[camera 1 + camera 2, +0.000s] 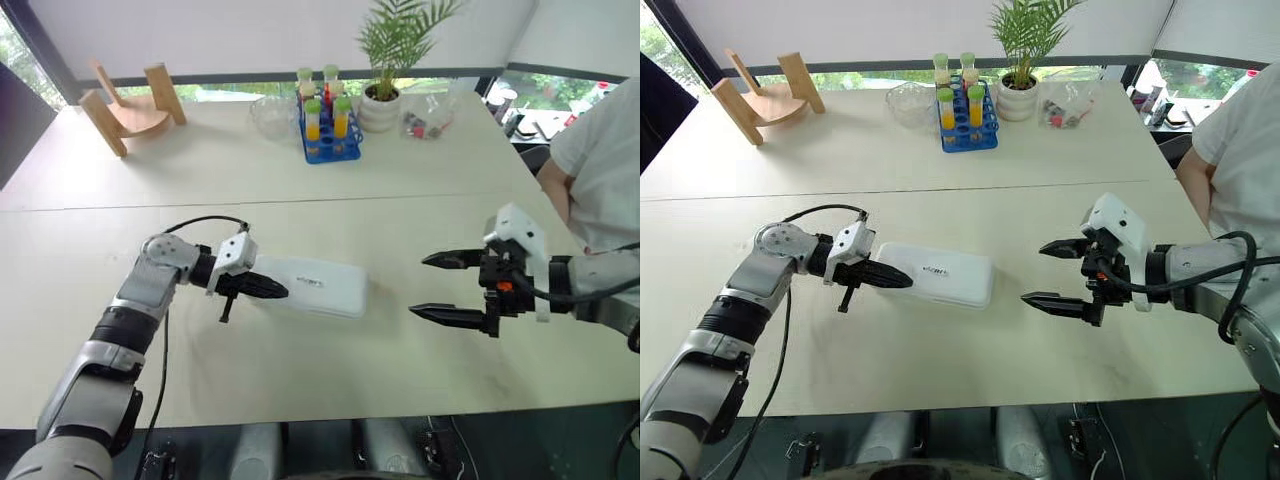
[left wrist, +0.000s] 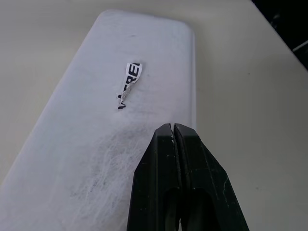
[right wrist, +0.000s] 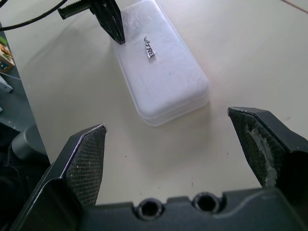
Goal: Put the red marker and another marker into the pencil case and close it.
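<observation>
The pencil case (image 1: 318, 288) lies flat and closed in the middle of the table, a white box with a small dark logo (image 2: 129, 84) on its lid. My left gripper (image 1: 281, 291) is shut, with its tip just over the case's left end; I cannot tell whether it touches the lid. To the right of the case, apart from it, my right gripper (image 1: 418, 286) hangs open above the table with nothing between its fingers (image 3: 86, 159). The red marker and the other marker are out of view.
At the table's far side stand a blue rack of tubes (image 1: 330, 125), a glass bowl (image 1: 272, 112), a potted plant (image 1: 385, 95), a clear bag (image 1: 428, 120) and a wooden stand (image 1: 130, 110). A person in a white shirt (image 1: 600, 150) sits at the right edge.
</observation>
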Robot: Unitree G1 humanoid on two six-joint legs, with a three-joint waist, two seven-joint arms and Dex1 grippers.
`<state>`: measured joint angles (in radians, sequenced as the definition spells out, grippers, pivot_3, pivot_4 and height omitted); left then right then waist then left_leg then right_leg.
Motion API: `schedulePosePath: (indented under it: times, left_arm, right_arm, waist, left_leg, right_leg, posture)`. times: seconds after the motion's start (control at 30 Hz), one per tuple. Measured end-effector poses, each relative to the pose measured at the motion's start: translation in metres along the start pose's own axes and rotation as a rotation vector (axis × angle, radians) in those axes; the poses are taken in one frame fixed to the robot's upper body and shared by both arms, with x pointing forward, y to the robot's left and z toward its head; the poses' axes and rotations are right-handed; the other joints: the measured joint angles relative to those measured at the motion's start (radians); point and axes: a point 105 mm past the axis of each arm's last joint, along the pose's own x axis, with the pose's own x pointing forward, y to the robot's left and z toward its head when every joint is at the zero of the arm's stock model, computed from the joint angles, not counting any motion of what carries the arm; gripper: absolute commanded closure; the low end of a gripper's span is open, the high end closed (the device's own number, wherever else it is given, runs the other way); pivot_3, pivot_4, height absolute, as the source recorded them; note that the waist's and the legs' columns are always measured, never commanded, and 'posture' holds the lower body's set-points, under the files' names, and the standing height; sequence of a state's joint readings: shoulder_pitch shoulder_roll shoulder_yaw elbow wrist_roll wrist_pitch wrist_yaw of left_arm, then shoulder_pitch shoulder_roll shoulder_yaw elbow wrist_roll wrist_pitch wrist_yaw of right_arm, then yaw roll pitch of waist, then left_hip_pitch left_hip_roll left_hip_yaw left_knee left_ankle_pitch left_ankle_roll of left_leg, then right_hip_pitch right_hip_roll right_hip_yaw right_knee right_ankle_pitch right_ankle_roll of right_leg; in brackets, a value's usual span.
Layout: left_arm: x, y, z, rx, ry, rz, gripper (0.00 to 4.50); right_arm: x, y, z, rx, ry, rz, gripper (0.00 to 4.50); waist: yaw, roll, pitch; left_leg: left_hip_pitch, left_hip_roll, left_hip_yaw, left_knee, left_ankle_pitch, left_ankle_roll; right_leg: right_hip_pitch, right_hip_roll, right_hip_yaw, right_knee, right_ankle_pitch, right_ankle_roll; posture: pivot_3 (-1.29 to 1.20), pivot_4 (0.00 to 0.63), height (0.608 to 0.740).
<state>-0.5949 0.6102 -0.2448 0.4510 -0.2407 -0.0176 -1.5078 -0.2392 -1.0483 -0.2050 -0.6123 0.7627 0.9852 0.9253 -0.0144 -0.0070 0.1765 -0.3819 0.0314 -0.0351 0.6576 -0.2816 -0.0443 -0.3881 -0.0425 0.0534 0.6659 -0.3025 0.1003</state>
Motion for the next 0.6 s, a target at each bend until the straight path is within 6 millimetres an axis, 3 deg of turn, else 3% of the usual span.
schedulePosePath:
  times: [0.2,0.4,0.6]
  left_arm:
    - [-0.02,-0.004,0.008,-0.148,-0.073,0.086,4.47]
    - [-0.064,-0.021,0.063,-0.176,-0.198,0.237,4.47]
    - [-0.085,-0.06,0.053,-0.309,-0.145,0.369,4.47]
  right_arm:
    - [0.003,0.0,0.002,-0.015,-0.002,0.009,0.0]
    - [0.005,0.001,0.001,-0.024,-0.005,0.022,0.0]
    - [0.003,-0.005,-0.01,0.006,0.017,0.017,0.0]
  waist:
    - [-0.006,-0.001,0.001]
    - [0.0,-0.001,0.001]
    - [-0.002,-0.001,0.002]
  left_leg:
    - [-0.003,0.001,-0.001,0.0,0.0,0.0]
    - [-0.011,0.001,-0.001,0.001,-0.002,0.004]
    - [-0.01,0.001,0.0,0.001,-0.003,0.005]
  right_leg:
    - [-0.004,0.001,0.0,0.001,0.0,0.0]
    - [-0.009,-0.001,0.0,0.0,-0.001,0.001]
    - [-0.009,-0.002,0.0,-0.001,-0.001,0.002]
  posture:
    - [0.0,0.15,0.74]
    - [0.0,0.15,0.74]
    - [0.0,0.15,0.74]
